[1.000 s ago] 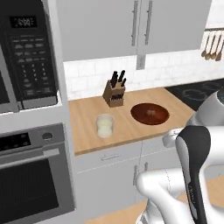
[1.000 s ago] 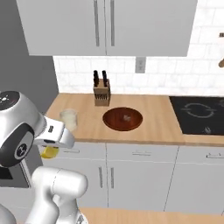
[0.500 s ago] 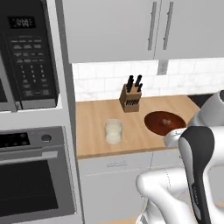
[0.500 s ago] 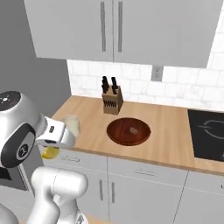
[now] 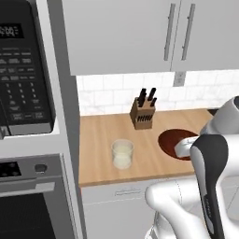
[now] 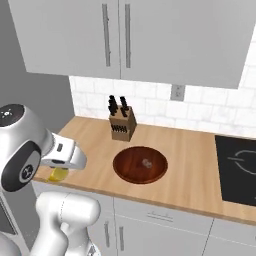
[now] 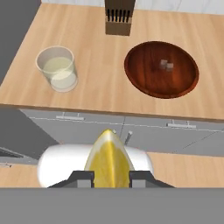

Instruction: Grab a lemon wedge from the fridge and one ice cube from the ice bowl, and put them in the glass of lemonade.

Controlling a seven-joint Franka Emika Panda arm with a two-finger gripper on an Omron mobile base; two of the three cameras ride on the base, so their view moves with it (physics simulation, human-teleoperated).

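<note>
My gripper (image 7: 110, 177) is shut on the lemon wedge (image 7: 109, 159), a bright yellow piece standing up between the two finger tips. It hangs in front of the counter edge, over the white cabinet fronts. The glass of lemonade (image 7: 57, 68) (image 5: 122, 154) stands on the wooden counter ahead and to the left. In the right base view my arm hides most of the glass (image 6: 59, 174). The dark reddish ice bowl (image 7: 161, 69) (image 6: 140, 164) (image 5: 173, 141) sits to the right of the glass. It holds small ice cubes (image 7: 165, 64) (image 6: 146, 162). The fridge is out of view.
A wooden knife block (image 7: 119, 17) (image 5: 143, 113) (image 6: 122, 125) stands at the back by the tiled wall. A black microwave (image 5: 23, 84) and an oven (image 5: 28, 200) fill the tall unit at the left. A black cooktop (image 6: 237, 170) lies at the right. Upper cabinets (image 6: 115, 40) hang above.
The whole picture has shifted: the base has driven, so the glass, bowl and knife block now sit further right in the left base view. The lemon wedge stays in the gripper.
</note>
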